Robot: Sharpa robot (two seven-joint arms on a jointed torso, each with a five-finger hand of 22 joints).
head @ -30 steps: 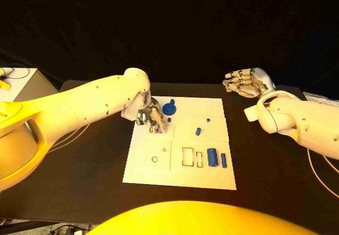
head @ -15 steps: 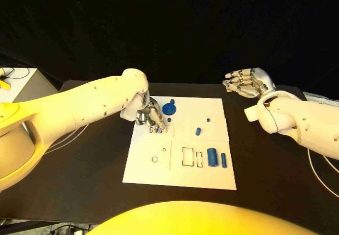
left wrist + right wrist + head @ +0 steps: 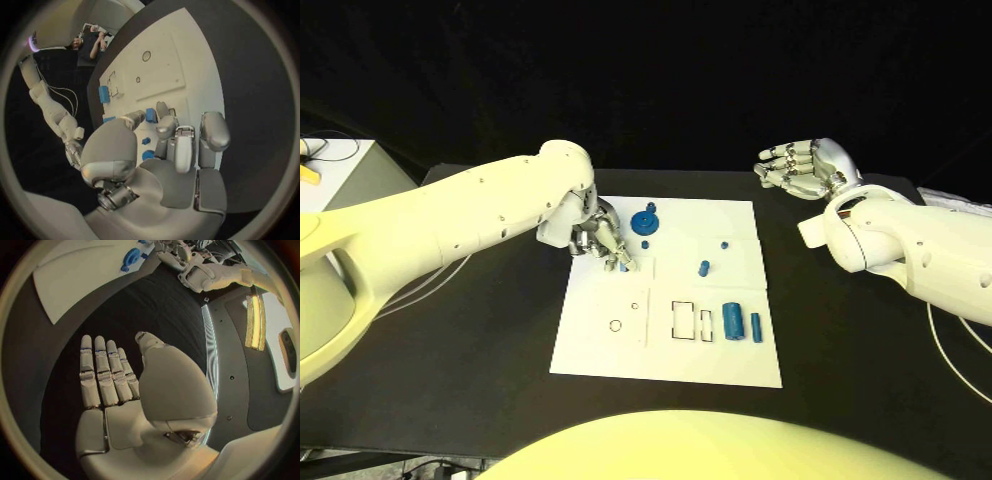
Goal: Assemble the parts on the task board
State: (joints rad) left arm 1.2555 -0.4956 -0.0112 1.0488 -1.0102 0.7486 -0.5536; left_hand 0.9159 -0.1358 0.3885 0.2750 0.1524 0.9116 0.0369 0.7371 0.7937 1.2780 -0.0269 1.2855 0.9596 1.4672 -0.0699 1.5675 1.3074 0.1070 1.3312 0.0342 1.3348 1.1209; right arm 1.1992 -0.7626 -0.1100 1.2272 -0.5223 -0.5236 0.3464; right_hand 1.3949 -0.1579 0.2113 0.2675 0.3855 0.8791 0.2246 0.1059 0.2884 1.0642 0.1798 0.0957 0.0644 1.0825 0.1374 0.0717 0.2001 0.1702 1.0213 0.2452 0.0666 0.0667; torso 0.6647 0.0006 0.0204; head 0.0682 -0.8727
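1. I see the task board [image 3: 669,330] lying in the middle of the black table [image 3: 473,340], long side running away from me.
2. My left hand [image 3: 606,238] is down over the board's far left corner, fingers pointing at the board. In the left wrist view the fingers [image 3: 185,145] are curled inward and a small blue part [image 3: 150,115] sits right at the fingertips; I cannot tell whether it is pinched or just lying under them.
3. My right hand [image 3: 800,166] is raised off the table beyond the board's far right corner. In the right wrist view its fingers [image 3: 100,372] are stretched out straight, side by side, holding nothing.
4. A round blue gear-like part [image 3: 645,222] sits near the board's far edge, just beside my left hand.
5. Two small blue pieces [image 3: 705,267] lie mid-board toward the right edge.
6. A blue cylinder [image 3: 734,322] and a thinner blue pin [image 3: 757,327] lie side by side near the right edge, next to the rectangular outlines [image 3: 684,320].
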